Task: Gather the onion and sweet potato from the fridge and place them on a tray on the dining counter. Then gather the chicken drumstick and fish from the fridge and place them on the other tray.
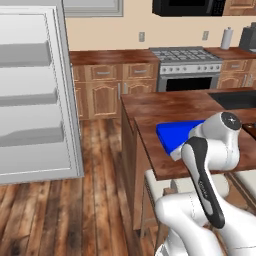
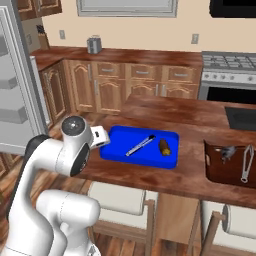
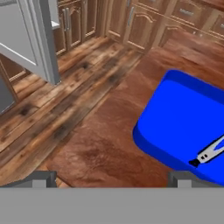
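Though jaws wide: sweet potato [image 2: 164,146] (on tray [image 2: 117,150])

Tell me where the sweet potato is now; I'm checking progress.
In the right base view the sweet potato lies in the blue tray on the dining counter, near its right end beside a slim utensil.

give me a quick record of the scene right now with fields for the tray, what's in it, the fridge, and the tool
tray: blue tray on the dining counter, near its edge
in tray: sweet potato and a slim white and dark utensil, lying apart
fridge: fridge door open, door shelves showing
tool: tool open, holding nothing, over the counter beside the tray's corner
other: brown tray to the right with metal utensils
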### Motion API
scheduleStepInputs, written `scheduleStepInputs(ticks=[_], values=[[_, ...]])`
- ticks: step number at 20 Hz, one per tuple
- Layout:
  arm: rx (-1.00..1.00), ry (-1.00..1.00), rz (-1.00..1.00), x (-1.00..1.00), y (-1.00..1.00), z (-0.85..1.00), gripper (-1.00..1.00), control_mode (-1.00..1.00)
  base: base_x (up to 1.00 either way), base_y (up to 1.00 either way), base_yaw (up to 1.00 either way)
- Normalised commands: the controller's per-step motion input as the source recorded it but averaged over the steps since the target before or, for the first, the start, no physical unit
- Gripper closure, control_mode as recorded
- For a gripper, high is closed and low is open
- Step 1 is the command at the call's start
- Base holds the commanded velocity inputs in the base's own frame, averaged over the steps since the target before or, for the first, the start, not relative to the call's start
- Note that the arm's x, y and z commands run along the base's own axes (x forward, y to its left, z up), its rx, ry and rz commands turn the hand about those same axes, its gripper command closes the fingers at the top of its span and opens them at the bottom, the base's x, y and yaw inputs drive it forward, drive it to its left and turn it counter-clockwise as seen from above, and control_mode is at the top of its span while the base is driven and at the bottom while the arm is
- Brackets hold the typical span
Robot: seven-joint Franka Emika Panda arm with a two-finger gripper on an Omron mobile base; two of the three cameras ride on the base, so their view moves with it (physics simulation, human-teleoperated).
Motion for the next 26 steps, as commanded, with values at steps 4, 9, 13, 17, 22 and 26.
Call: scheduleStepInputs(ticks=[4,9,13,17,22,26], values=[[0.0,0.0,0.0,0.0,0.0,0.0,-1.0,1.0,-0.26,0.02,0.11],[0.0,0.0,0.0,0.0,0.0,0.0,-1.0,1.0,-0.39,0.0,0.12],[0.0,0.0,0.0,0.0,0.0,0.0,-1.0,1.0,-0.42,0.0,0.11],[0.0,0.0,0.0,0.0,0.0,0.0,-1.0,1.0,-0.31,0.0,0.24],[0.0,0.0,0.0,0.0,0.0,0.0,-1.0,1.0,-0.26,0.01,0.31],[0.0,0.0,0.0,0.0,0.0,0.0,-1.0,1.0,-0.19,0.12,0.33]])
